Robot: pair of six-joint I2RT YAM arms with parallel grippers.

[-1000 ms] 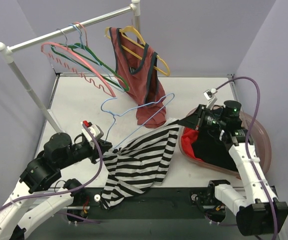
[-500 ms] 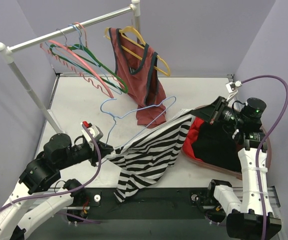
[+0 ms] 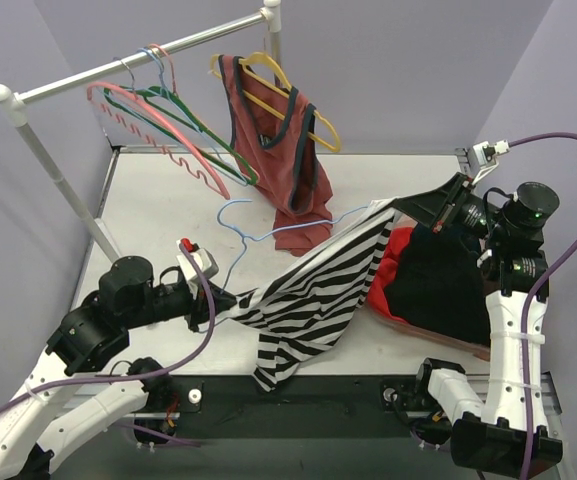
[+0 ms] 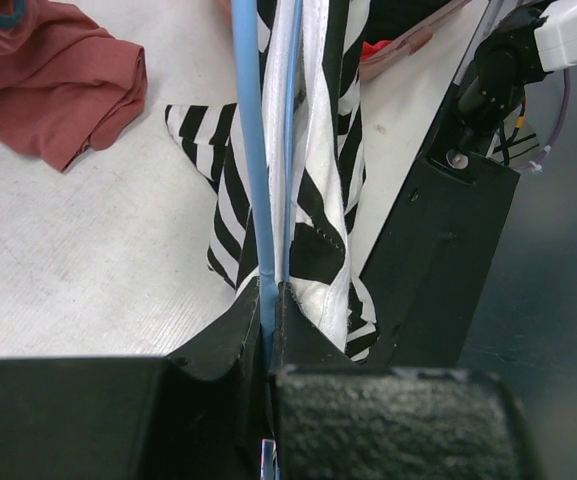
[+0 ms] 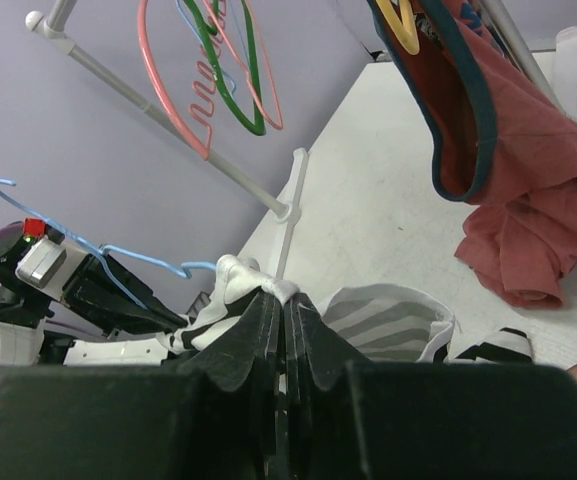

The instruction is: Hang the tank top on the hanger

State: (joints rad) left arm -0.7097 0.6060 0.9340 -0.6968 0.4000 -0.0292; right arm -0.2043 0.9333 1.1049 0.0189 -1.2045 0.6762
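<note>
From above, your right gripper [image 3: 400, 206], clamped on the tank top [image 3: 318, 290], has drawn it farther right and higher than a second ago, stretched over the surface [image 3: 158, 210] along the hanger [image 3: 268, 232]; left wrist: your left gripper [image 4: 270, 305] pinches the hanger's wire; right wrist: striped fabric nipped between shut jaws.

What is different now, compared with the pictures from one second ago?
The right claw, shut on a corner of the tank top, swung right and away from the bases, stretching the cloth and lifting its hanging end. The left claw shifted slightly right with the hanger. Both grips stayed; the rack and rust-red top did not move.
</note>
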